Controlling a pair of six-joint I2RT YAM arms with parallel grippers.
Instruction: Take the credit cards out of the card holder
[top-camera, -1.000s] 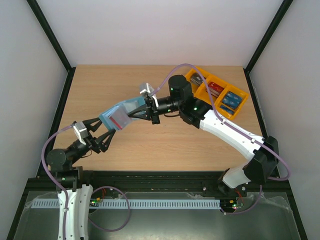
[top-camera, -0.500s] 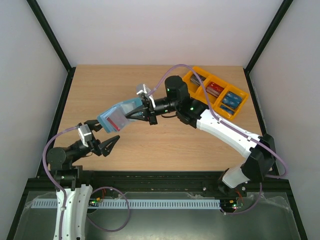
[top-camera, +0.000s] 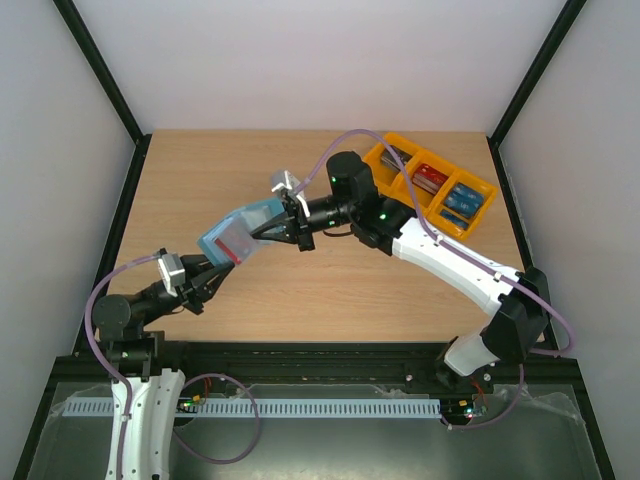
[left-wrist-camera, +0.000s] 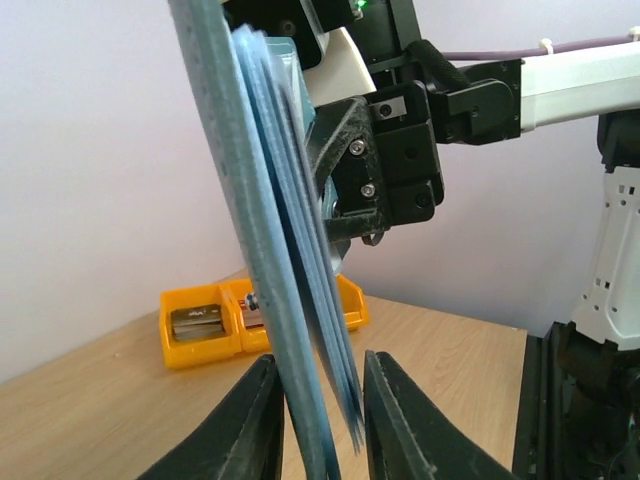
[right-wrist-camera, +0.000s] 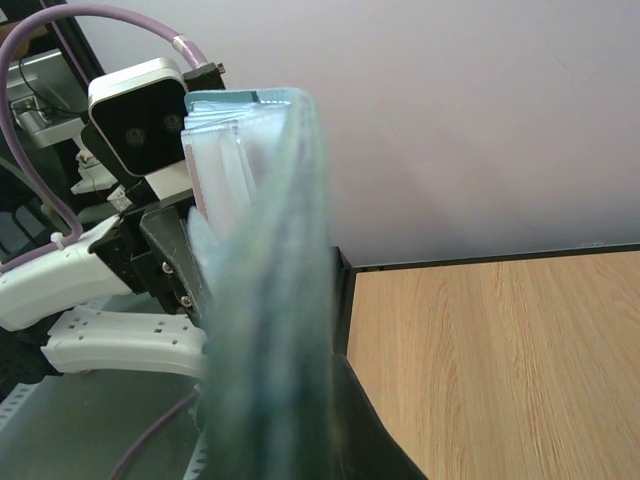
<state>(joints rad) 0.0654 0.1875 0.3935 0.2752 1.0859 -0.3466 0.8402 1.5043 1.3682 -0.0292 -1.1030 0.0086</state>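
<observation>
The teal card holder (top-camera: 240, 230) hangs in the air over the table's left middle, and my right gripper (top-camera: 268, 226) is shut on its far end. A red credit card (top-camera: 229, 255) shows in the pocket at its lower left edge. My left gripper (top-camera: 212, 272) reaches up to that edge. In the left wrist view the card holder (left-wrist-camera: 262, 250) and its inner leaves run down between the fingers of my left gripper (left-wrist-camera: 318, 362); the jaws stand narrow, with a small gap on the right side. In the right wrist view the card holder (right-wrist-camera: 270, 300) is blurred and fills the right gripper (right-wrist-camera: 290, 440).
An orange three-compartment tray (top-camera: 479, 213) sits at the back right, with dark grey, red and blue rounded things in it. The tray (left-wrist-camera: 205, 350) also shows behind the holder in the left wrist view. Black frame rails edge the table.
My left gripper's jaws, wide apart earlier, have drawn in close around the holder's lower left edge. The right arm has shifted the holder only slightly.
</observation>
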